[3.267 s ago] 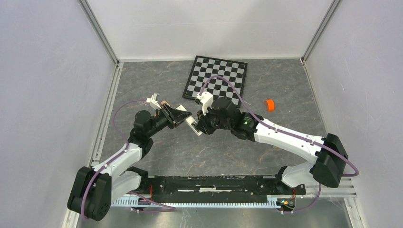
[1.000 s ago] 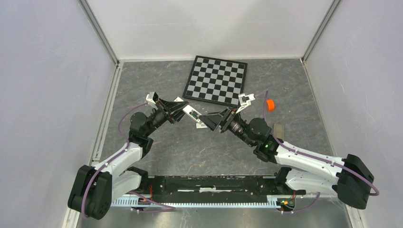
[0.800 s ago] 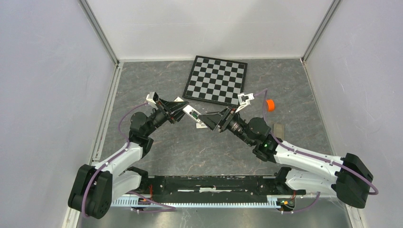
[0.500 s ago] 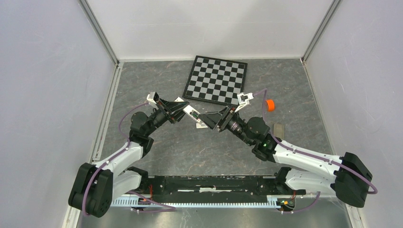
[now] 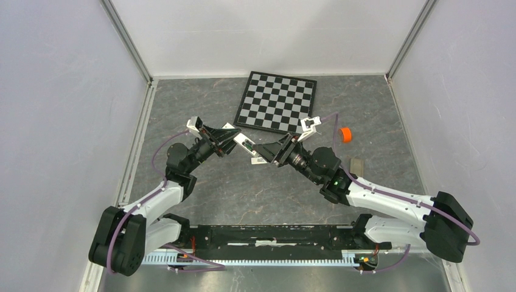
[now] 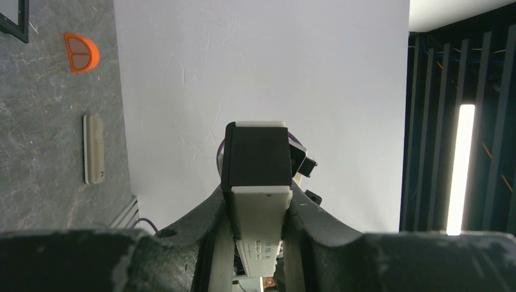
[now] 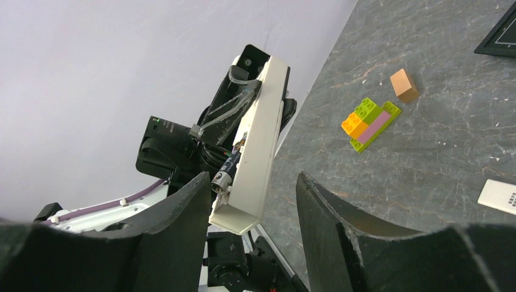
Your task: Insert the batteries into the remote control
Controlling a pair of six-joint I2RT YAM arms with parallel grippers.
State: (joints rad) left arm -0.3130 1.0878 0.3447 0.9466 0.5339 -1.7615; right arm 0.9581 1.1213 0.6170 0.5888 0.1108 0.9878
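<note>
Overhead, my left gripper [image 5: 233,140] clamps one end of the remote [image 5: 246,147] and holds it off the table [image 5: 243,191], between the two arms. The remote's long axis runs straight out of those jaws toward my right gripper [image 5: 271,152], whose fingers flank the free end. The upturned face is white with a small dark patch. A checkerboard [image 5: 277,102] lies beyond both grippers. An orange cap [image 5: 345,134] and a cream block [image 5: 356,165] sit behind the right wrist.

My left wrist camera looks along the remote's length. The remote is pinched tight between both fingers [image 6: 207,225]. A narrow pale face shows faint marks close to the jaws. The far end, pointing away from them, is a black section capped in white.

The right wrist camera shows a battery [image 7: 227,168]. It is a slim dark cylinder lying lengthwise in the remote's side, with its metal tip toward my right jaws. From here the remote rises tilted from between those jaws, which stand partly open and hold nothing. On the side away from the battery there is a clear gap between finger and remote. On the battery side the finger is close, but I cannot tell whether it touches. The remote's far end sits in the left gripper's clear-padded grip. Past the jaws, stacked bricks [image 7: 370,125] and a tan cube [image 7: 404,85] rest on the table.
</note>
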